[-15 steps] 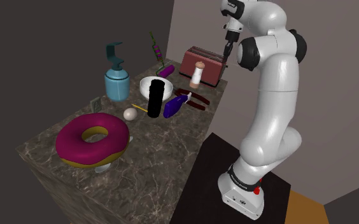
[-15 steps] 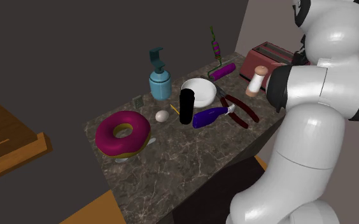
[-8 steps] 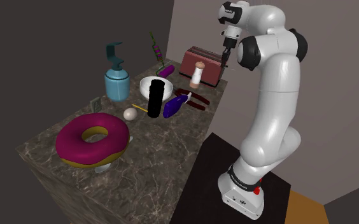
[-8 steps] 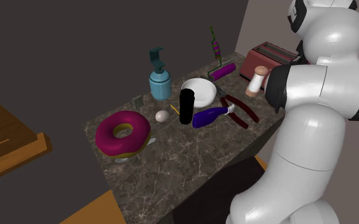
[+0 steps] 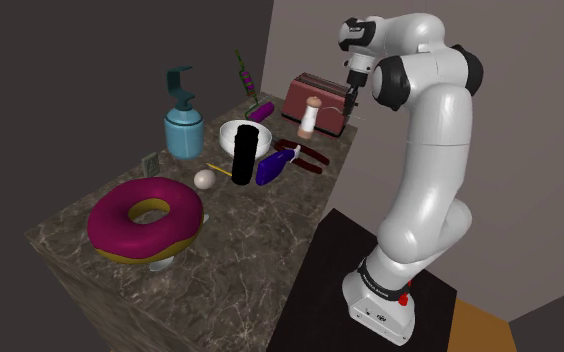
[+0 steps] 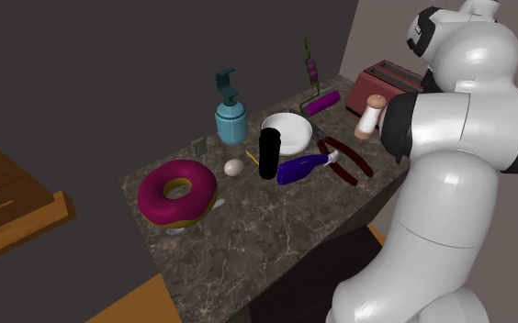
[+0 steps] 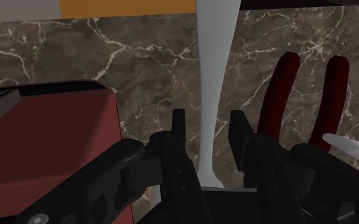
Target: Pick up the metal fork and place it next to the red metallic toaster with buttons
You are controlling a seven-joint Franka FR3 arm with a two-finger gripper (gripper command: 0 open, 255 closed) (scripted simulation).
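Here, in the wrist view: the tool (image 7: 208, 124) is drawn in narrow on the thin neck of a plain pale-grey fork (image 7: 215, 76), one black finger on either side, clasping it. The fork is up off the dark veined marble counter (image 7: 108, 57). Its broad handle runs out past the counter's edge and over an orange strip (image 7: 127, 7). A dark-red boxy toaster (image 7: 51, 146) sits just beside the tool on one side. A pair of red-handled pliers (image 7: 283, 95) lies on the other side, with a white nozzle tip (image 7: 349, 145) across one handle.

The shoulder view gives the wider layout. The white arm (image 5: 425, 150) is bent over, with the tool high at the toaster's end nearest the arm. The fork is too thin to make out there.

The second exterior view has the arm's bulk in front of part of the toaster, and brown wooden furniture (image 6: 9, 206) at that view's left.

Containers:
- A round white bowl (image 5: 230, 130), its inside plain white, with a black upright cylinder (image 5: 245, 160) standing in front of it.
- A teal pump dispenser (image 5: 183, 130).
- A purple spray bottle (image 5: 272, 168), lying down beside the pliers.
- A pale shaker with a tan cap (image 5: 311, 118), just in front of the toaster.

Count, one of each:
- fork, toaster, bowl, cylinder, dispenser, spray bottle and shaker
- pliers (two handles)
- pink ring donut (image 5: 135, 222)
- pale egg (image 5: 205, 179)
- purple paint roller with a striped handle (image 5: 258, 110)
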